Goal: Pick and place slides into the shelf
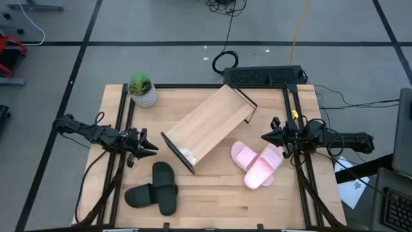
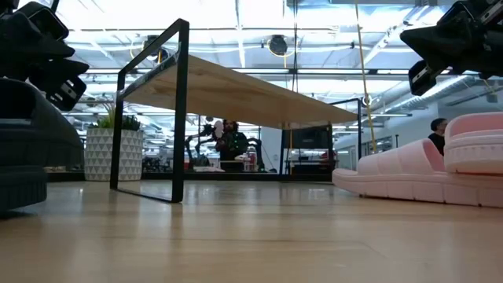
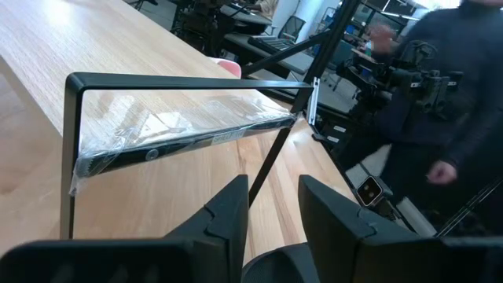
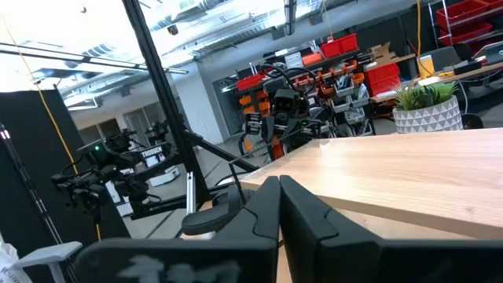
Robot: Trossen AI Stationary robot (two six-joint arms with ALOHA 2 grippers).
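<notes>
Here left gripper [image 1: 149,147] spread slightly; right gripper [image 1: 265,136] pressed together, above pink slides [image 1: 257,165].

A blurred person [image 3: 456,94] (face cut off) stands beyond the table [image 3: 94,47].

No text, label, brand, number or sign can be read anywhere but on a dark case in the background.

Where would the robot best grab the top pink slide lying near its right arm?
Probably by the wide strap of the upper pink slide, coming straight down from above. It lies flat, partly over the other pink slide, so the raised strap is the easiest part to pinch. The right tool hangs closest.
</notes>
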